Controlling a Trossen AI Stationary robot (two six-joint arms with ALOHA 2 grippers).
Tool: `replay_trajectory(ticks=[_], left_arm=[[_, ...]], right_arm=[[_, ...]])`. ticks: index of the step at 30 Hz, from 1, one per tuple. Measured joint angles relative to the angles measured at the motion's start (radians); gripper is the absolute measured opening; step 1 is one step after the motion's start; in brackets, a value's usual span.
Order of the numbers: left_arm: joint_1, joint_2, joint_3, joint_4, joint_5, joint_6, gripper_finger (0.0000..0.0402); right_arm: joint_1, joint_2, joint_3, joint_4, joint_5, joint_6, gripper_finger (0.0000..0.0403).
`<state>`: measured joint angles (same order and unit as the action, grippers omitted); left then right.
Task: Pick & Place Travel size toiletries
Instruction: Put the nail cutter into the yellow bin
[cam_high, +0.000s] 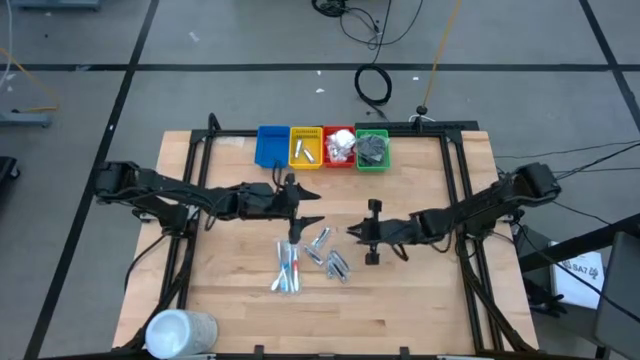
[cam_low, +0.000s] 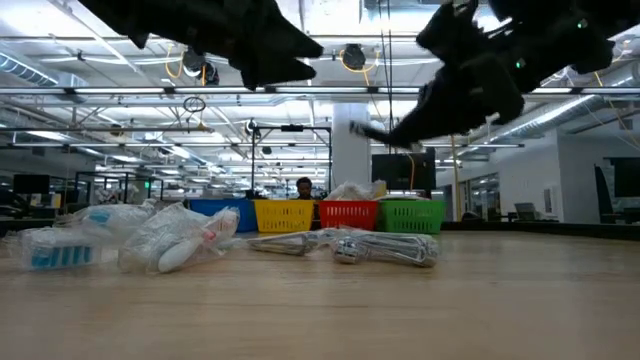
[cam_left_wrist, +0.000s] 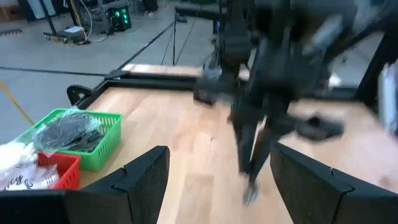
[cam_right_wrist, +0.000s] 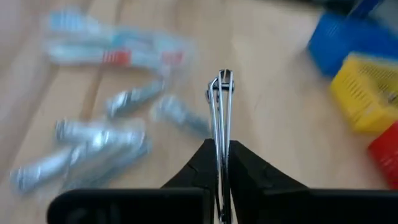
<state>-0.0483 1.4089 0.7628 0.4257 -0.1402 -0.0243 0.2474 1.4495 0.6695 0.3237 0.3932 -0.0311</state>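
The right gripper (cam_right_wrist: 219, 163) pinches a thin silver metal clip (cam_right_wrist: 219, 106) above bare wood; silver tubes (cam_high: 328, 255) lie just beside. The left gripper (cam_high: 300, 207) hangs wide open, empty.

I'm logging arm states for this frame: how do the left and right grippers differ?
The left gripper stands open and empty; the right gripper is shut on a thin silver metal item. In the high view, the left gripper hangs between the toiletries pile and the baskets, while the right gripper sits to the pile's side. Both are raised above the wooden table.
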Motion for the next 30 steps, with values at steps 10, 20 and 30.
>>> replay_trajectory(ticks=[10, 20, 30], left_arm=[[0.002, 0.149, 0.007, 0.258, -0.001, 0.106, 0.0269], [0.003, 0.283, 0.051, 0.560, 0.000, 0.102, 0.0269], [0.003, 0.386, 0.172, 0.583, 0.045, 0.110, 0.0269]], right_arm=[[-0.025, -0.088, -0.213, 0.636, 0.026, -0.116, 0.0014], [-0.050, -0.078, -0.267, 0.924, -0.058, -0.164, 0.0014], [-0.052, -0.078, -0.267, 0.928, -0.084, -0.166, 0.0014]])
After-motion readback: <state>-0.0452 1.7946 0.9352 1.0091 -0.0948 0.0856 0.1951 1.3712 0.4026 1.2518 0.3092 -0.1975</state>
